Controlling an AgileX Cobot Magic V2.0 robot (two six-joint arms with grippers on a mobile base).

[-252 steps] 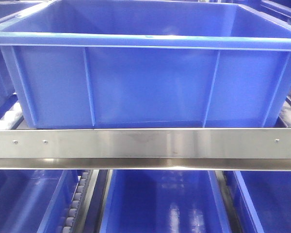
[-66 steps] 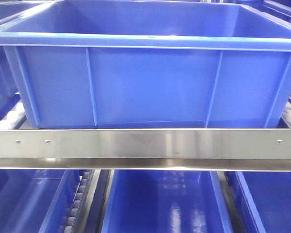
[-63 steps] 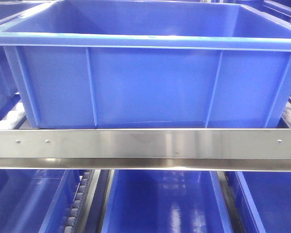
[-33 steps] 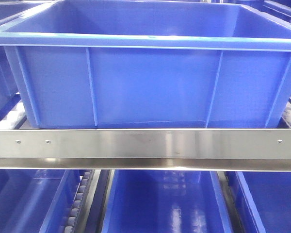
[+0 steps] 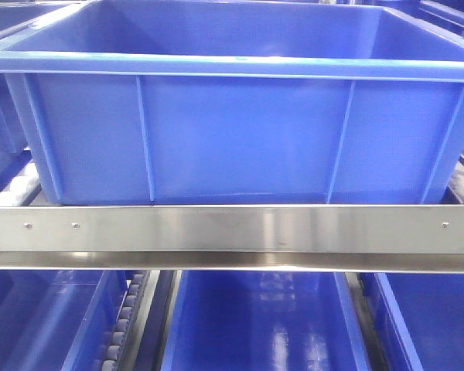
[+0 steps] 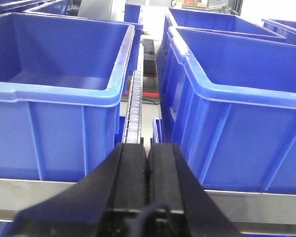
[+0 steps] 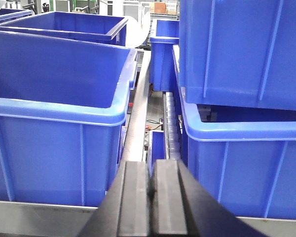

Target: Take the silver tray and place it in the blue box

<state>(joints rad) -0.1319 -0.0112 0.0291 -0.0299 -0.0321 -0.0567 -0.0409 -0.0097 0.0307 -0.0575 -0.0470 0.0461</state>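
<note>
The blue box [image 5: 232, 124] fills the upper two thirds of the front view: deep blue plastic, thick rolled rim across the top, vertical ribs down its near wall, nothing visible inside; the silver tray appears in no view; nearest the camera, across the lower middle, a brushed steel rail [image 5: 232, 232] with small screws runs edge to edge and hides the box's bottom edge; beneath it, along the bottom of the frame, lower crates [image 5: 255, 325] sit on the shelf below, with a roller track [image 5: 124, 325] at lower left; in the left wrist view the left gripper [image 6: 147, 163] sits at bottom centre, its black fingers pressed together and holding nothing, aimed at the gap between a crate on the left [image 6: 59, 98] and a crate on the right [image 6: 237, 113]; in the right wrist view the right gripper [image 7: 150, 182] at bottom centre is likewise closed and empty, rollers [image 7: 170, 128] running away beyond it, stacked crates [image 7: 241, 59] at upper right; against the frame from nearly four seconds back, the box sits very slightly further right in the picture
</note>
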